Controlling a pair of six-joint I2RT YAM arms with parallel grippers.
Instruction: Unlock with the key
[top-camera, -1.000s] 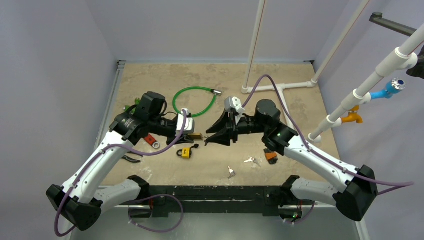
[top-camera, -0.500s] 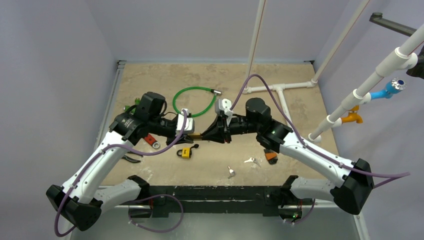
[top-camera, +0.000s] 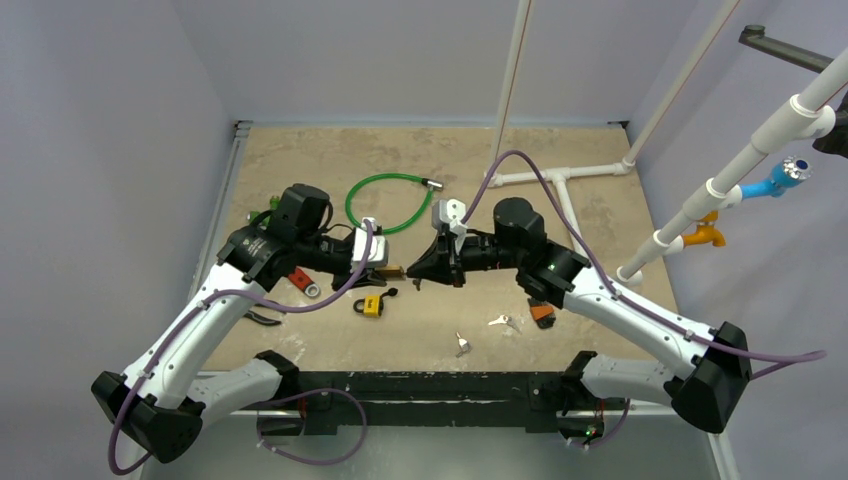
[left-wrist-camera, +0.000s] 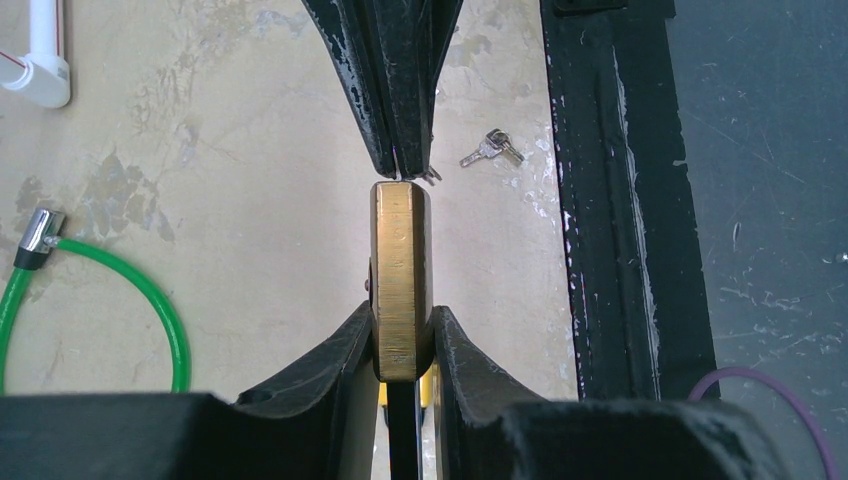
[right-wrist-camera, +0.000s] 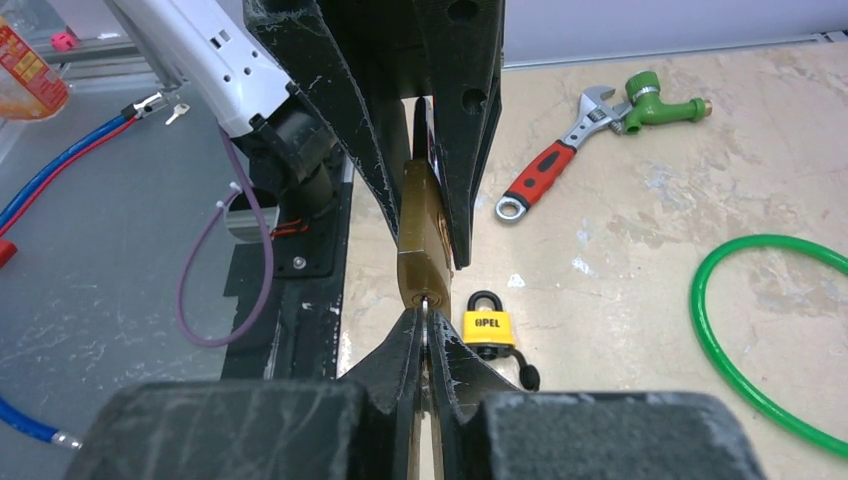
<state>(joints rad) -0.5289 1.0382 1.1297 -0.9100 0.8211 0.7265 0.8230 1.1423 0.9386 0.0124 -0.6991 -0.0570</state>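
Left wrist view: the brass padlock (left-wrist-camera: 400, 260) is clamped edge-on between the fingers of the left gripper (left-wrist-camera: 402, 330), above the table (left-wrist-camera: 250, 220). The right gripper (left-wrist-camera: 402, 168) is pressed together directly ahead of the left gripper, its tips against the padlock's far end. In the right wrist view a thin key (right-wrist-camera: 424, 308) is seen pinched at those tips, at the keyhole. A yellow padlock (right-wrist-camera: 487, 325) is noted just beside the right gripper, below it.

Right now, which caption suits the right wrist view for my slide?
Left gripper holds a brass padlock; right gripper pinches the key in its keyhole.
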